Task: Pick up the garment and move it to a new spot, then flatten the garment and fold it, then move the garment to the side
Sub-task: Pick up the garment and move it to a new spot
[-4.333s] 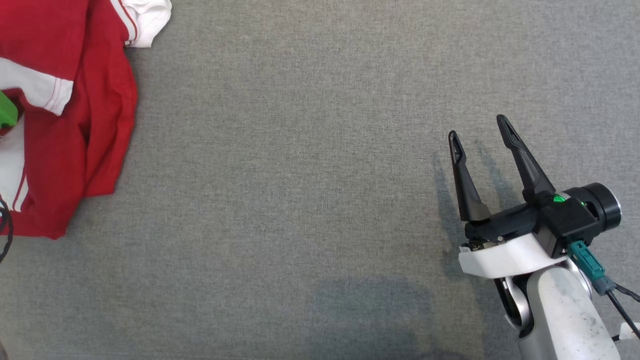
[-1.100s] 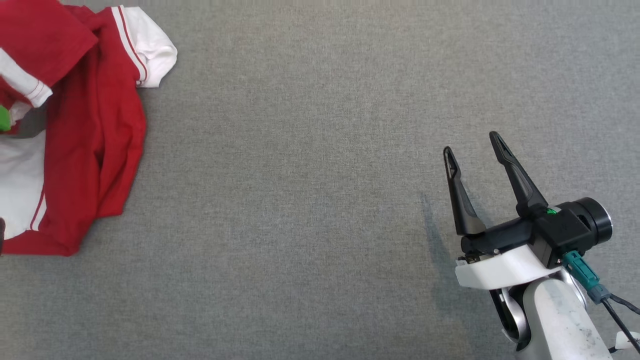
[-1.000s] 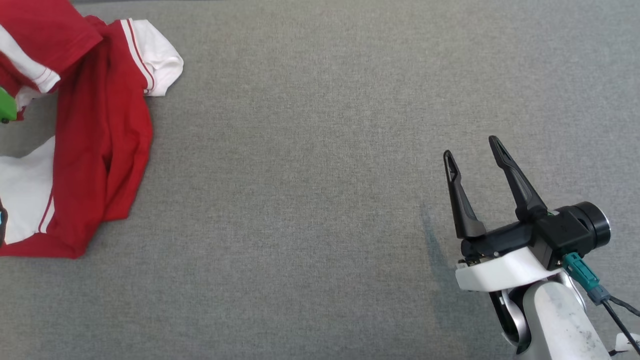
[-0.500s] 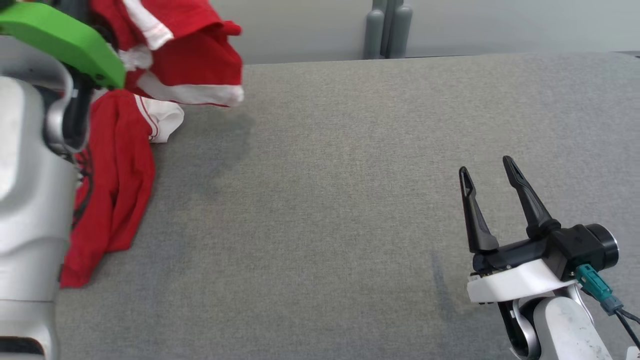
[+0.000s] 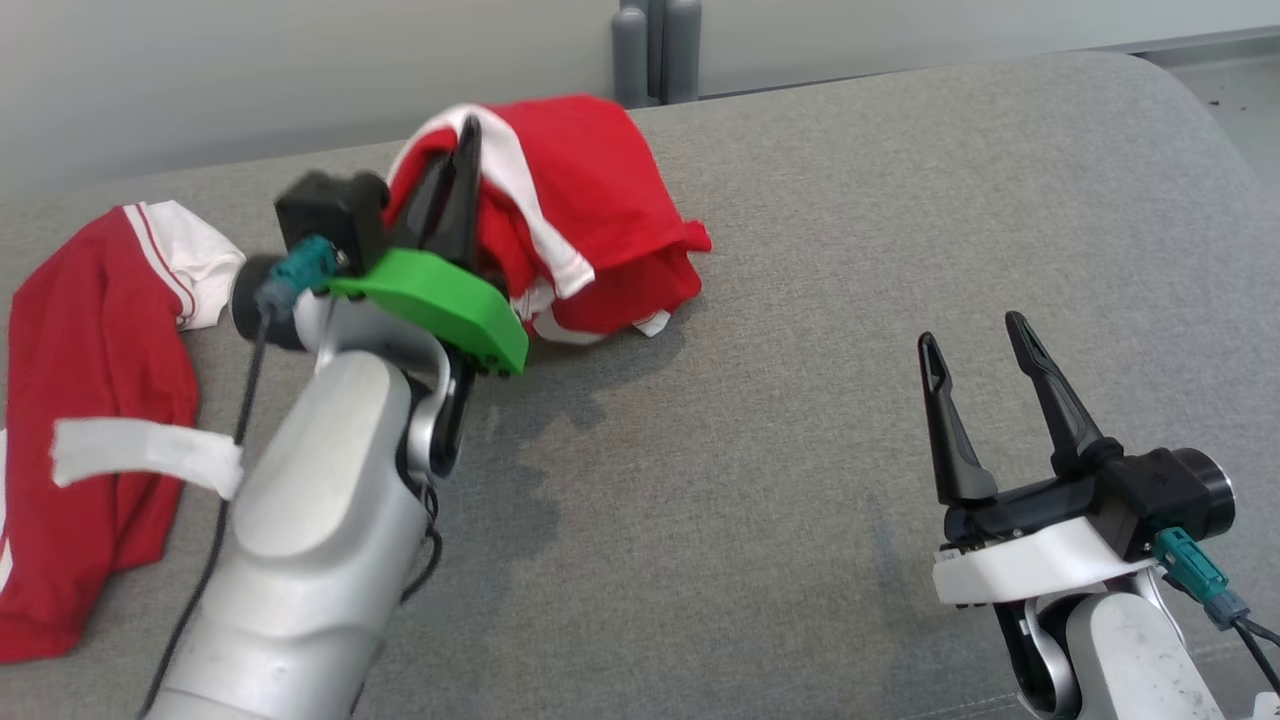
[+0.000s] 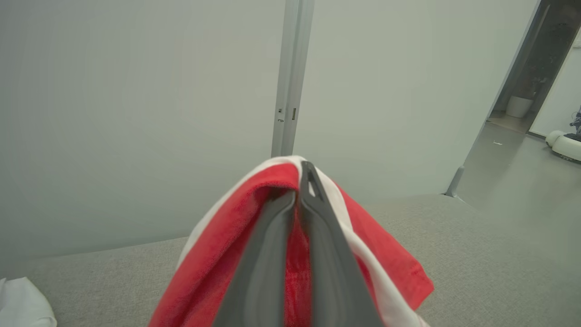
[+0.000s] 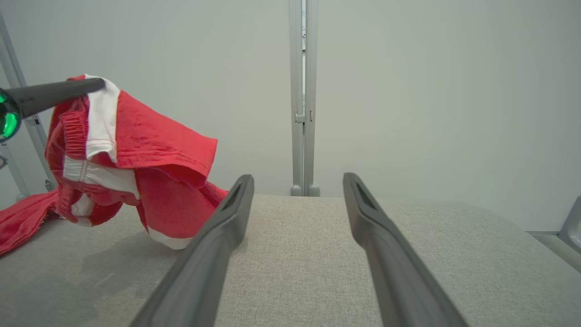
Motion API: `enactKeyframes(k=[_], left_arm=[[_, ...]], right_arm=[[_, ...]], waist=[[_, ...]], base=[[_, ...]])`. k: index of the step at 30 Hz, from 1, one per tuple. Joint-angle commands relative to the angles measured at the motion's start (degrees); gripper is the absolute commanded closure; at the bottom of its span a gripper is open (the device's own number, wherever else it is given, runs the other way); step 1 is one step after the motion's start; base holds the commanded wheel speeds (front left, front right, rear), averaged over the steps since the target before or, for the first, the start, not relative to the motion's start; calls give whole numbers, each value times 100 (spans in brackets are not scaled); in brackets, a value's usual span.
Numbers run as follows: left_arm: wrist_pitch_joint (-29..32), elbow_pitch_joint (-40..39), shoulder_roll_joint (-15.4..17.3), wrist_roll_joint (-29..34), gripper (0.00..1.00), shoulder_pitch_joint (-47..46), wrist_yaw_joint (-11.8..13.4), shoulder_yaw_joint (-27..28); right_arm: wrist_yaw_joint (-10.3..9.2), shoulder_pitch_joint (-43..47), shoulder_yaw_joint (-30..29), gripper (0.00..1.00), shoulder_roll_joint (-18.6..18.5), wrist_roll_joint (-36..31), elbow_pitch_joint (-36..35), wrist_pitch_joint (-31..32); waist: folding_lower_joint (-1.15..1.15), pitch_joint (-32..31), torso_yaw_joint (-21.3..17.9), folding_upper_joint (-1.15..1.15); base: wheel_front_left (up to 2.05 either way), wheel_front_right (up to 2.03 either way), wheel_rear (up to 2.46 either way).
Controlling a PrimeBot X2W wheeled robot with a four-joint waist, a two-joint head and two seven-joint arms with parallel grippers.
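Right gripper (image 7: 298,179) at 6 o'clock, jaws spread wide above the grey cushion (image 7: 295,254); red-and-white garment (image 7: 150,145) at 9 o'clock, hanging bunched from the left gripper (image 7: 97,85) at 10; post (image 7: 304,91) at 12.

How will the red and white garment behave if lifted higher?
Probably floppy: the red and white garment hangs in folds from the shut left gripper. Likely light, since one pinch holds it up. The part hanging over the grey fabric surface may sway.
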Motion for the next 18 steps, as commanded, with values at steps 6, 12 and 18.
enactKeyframes(k=[6,12,18], left_arm=[[-374,883,-206,-66,100,634,29,-125],[-503,1329,-333,-389,100,958,-58,-38],[-525,1403,-361,-874,100,1275,-83,-133]], right_arm=[[2,-62,8,0,-18,53,11,-21],[2,-64,119,0,-17,219,81,-20],[2,-25,260,0,-18,346,251,-21]], waist=[[0,239,-261,-1],[0,206,-223,-1],[0,54,-87,-1]], base=[[0,0,0],[0,0,0],[0,0,0]])
